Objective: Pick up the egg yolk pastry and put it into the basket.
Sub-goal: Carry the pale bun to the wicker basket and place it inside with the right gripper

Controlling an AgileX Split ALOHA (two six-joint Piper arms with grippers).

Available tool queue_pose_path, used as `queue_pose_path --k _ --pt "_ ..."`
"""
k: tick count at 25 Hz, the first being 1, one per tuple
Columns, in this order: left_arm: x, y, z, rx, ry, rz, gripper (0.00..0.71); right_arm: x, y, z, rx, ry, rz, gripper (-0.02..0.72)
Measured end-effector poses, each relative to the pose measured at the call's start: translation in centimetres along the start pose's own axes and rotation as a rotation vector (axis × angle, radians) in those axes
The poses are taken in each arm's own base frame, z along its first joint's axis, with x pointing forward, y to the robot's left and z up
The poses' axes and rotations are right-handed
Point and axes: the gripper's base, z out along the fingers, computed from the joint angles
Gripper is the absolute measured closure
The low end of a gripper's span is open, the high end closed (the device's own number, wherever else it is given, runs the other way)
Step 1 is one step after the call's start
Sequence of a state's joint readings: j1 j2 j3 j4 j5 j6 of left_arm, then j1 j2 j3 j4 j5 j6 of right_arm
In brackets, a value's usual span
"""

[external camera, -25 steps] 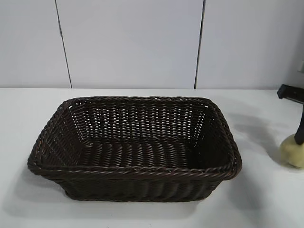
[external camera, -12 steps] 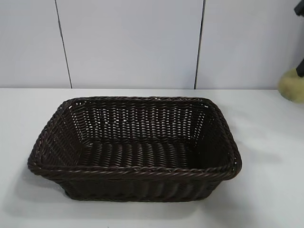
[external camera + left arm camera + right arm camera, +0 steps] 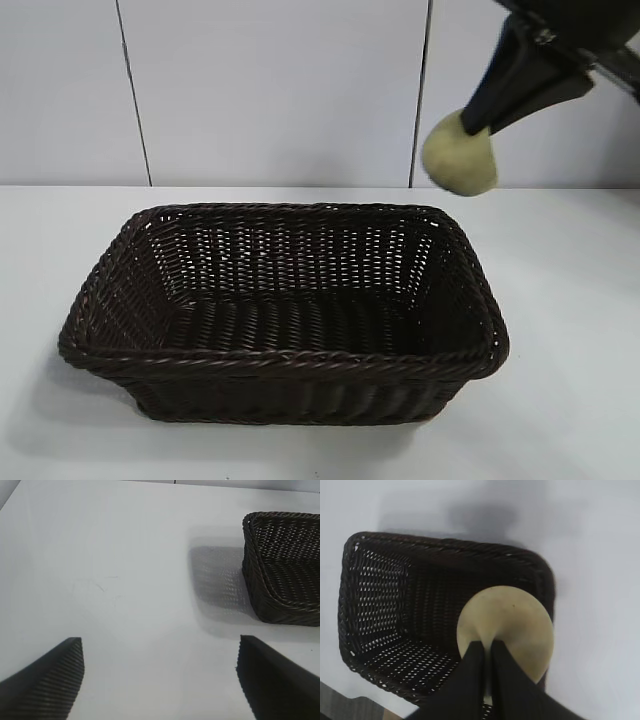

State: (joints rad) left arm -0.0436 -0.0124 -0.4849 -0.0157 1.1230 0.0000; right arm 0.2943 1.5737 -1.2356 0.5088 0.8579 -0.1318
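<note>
The dark brown wicker basket (image 3: 280, 310) stands in the middle of the white table. My right gripper (image 3: 478, 126) is shut on the pale yellow egg yolk pastry (image 3: 459, 155) and holds it in the air above the basket's far right corner. In the right wrist view the pastry (image 3: 512, 625) is pinched between the two black fingers (image 3: 470, 672) of my right gripper (image 3: 487, 647), over the basket (image 3: 385, 605). My left gripper (image 3: 160, 652) is open and empty above the bare table, to the side of the basket (image 3: 285, 570); it does not show in the exterior view.
A white panelled wall (image 3: 270, 90) stands behind the table. White tabletop (image 3: 570, 400) lies on all sides of the basket.
My right gripper has lifted the pastry off the table at the right edge and carried it up and leftward, to above the basket's far right corner.
</note>
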Motion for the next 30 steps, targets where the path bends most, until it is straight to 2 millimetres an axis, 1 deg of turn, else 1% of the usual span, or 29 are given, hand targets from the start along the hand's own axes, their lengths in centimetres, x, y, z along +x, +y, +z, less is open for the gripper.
queue_pose_path --k 4,7,10,14,18,22,23,25,30 --pt "0.0 0.0 0.0 0.0 0.0 0.0 0.105 0.7 3.7 2.2 -0.053 -0.015 -0.065 0.682" --pt "0.0 0.0 0.0 0.0 0.0 0.0 0.105 1.2 5.2 4.0 -0.074 -0.005 -0.076 0.682" --pt "0.0 0.0 0.0 0.0 0.0 0.0 0.105 1.6 6.0 6.1 -0.075 0.012 -0.09 0.682" --pt "0.0 0.0 0.0 0.0 0.0 0.0 0.105 1.9 5.8 8.8 -0.058 0.028 -0.079 0.682" --pt "0.0 0.0 0.0 0.0 0.0 0.0 0.105 2.1 4.6 12.2 -0.019 0.05 -0.055 0.682" --pt "0.0 0.0 0.0 0.0 0.0 0.0 0.105 2.7 3.5 14.8 0.012 0.081 -0.036 0.666" --pt "0.0 0.0 0.0 0.0 0.0 0.0 0.105 2.8 3.3 15.2 0.016 0.088 -0.033 0.646" --pt "0.0 0.0 0.0 0.0 0.0 0.0 0.105 2.9 3.1 15.5 0.02 0.097 -0.03 0.58" --pt "0.0 0.0 0.0 0.0 0.0 0.0 0.105 3.0 3.3 15.4 0.015 0.114 -0.029 0.297"
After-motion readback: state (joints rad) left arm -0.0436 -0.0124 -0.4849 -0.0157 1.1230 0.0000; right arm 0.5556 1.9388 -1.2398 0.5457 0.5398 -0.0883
